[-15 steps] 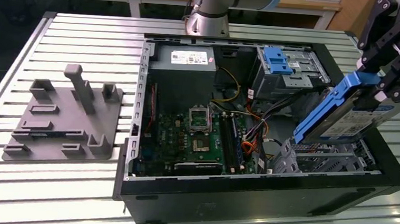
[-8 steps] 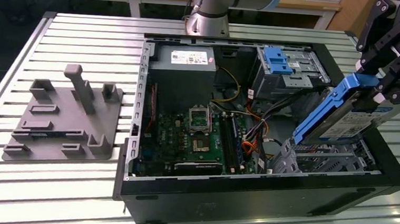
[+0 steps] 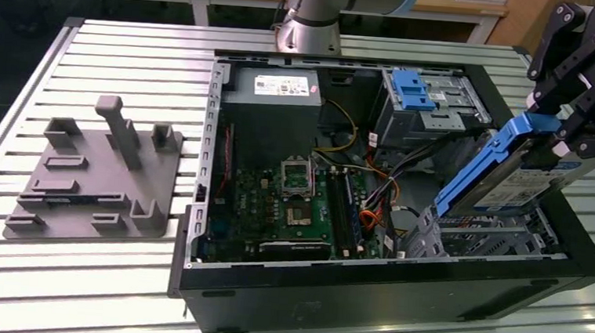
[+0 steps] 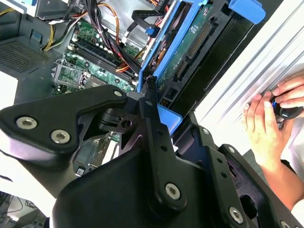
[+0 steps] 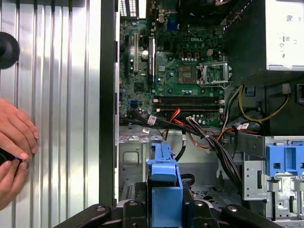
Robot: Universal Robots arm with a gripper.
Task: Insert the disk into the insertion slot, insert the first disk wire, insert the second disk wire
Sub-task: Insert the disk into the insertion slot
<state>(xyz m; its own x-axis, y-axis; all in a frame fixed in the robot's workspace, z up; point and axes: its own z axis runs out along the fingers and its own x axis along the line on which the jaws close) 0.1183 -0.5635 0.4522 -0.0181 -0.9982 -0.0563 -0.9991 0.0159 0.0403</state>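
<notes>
Tool (image 3: 557, 131): clamped on disk (image 3: 506, 177)
Disk: tilted steeply over insertion slot (image 3: 487, 231)
Case (image 3: 373, 290): lying open on slotted table

You are looking at a black gripper (image 3: 564, 126) at the upper right of the exterior view, its flat angular link plates carrying white lettering. In both wrist views its matte black links are showing round silver screws (image 4: 171, 191) (image 5: 232, 208). At top centre, the arm (image 3: 310, 14) is appearing as a silvery grey tube.
</notes>
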